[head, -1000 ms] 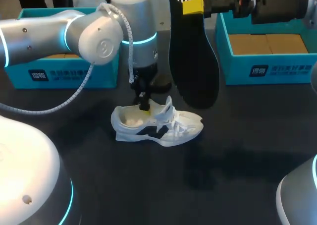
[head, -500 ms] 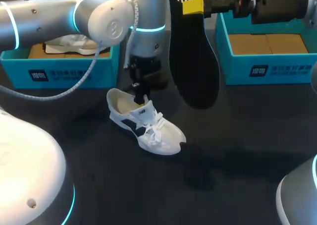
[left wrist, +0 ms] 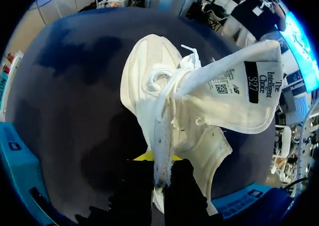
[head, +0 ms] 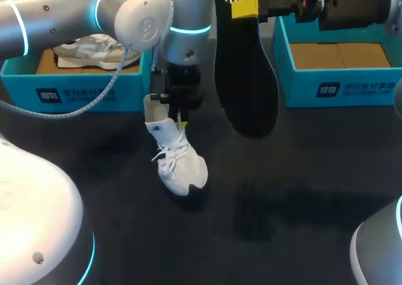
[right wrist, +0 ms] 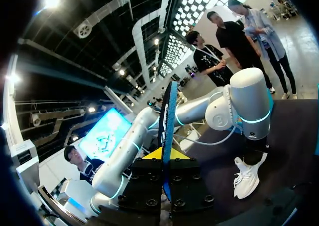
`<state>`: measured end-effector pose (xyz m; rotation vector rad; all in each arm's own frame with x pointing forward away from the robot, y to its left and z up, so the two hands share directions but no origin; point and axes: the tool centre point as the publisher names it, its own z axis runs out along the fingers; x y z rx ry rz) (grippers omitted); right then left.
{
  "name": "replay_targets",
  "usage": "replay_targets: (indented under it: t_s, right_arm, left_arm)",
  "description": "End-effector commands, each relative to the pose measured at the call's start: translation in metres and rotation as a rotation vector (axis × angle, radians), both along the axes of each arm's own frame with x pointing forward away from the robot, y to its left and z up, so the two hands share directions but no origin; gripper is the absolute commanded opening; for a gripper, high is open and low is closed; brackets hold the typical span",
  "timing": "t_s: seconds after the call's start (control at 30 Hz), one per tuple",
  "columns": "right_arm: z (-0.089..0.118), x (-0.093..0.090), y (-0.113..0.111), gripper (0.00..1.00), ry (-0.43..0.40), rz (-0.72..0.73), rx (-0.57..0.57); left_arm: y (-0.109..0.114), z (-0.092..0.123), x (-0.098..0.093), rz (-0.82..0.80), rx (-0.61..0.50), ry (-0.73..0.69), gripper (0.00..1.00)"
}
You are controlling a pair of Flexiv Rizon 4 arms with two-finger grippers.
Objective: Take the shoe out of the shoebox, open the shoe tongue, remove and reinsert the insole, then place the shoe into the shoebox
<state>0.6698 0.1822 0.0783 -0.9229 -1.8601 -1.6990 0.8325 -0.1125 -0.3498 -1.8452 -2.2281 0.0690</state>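
Worry: pinched shoe (head: 176, 156) only by collar in left claw (left wrist: 158, 160), clamped insole (head: 242, 71) in right claw (right wrist: 164, 155), could've slipped, dangling below.

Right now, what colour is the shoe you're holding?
The shoe is white, clearest in the left wrist view.

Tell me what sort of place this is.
Probably a robot demo station at an expo: a left gripper holds a white shoe, a right gripper holds a black insole, over a dark table with two blue shoeboxes.
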Motion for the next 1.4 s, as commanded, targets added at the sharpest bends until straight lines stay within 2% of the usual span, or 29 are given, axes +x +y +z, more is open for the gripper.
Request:
replay_targets:
  t_s: [0.03, 0.67, 0.87, 1.23, 1.4]
  right_arm:
    - [0.000, 0.002, 0.003, 0.00, 0.001, 0.000, -0.002]
    - [0.000, 0.002, 0.003, 0.00, 0.001, 0.000, -0.002]
    - [0.000, 0.002, 0.003, 0.00, 0.001, 0.000, -0.002]
    - [0.000, 0.002, 0.003, 0.00, 0.001, 0.000, -0.002]
    - [0.000, 0.002, 0.003, 0.00, 0.001, 0.000, -0.002]
  left_arm:
    - [0.006, 0.004, -0.011, -0.098, -0.033, -0.055, 0.00]
    - [0.003, 0.004, -0.010, -0.116, -0.042, -0.054, 0.00]
    - [-0.014, 0.002, -0.008, -0.183, -0.007, -0.056, 0.00]
    - [-0.064, 0.001, -0.007, -0.262, 0.024, -0.082, 0.00]
    - [-0.076, -0.003, -0.004, -0.279, 0.040, -0.085, 0.00]
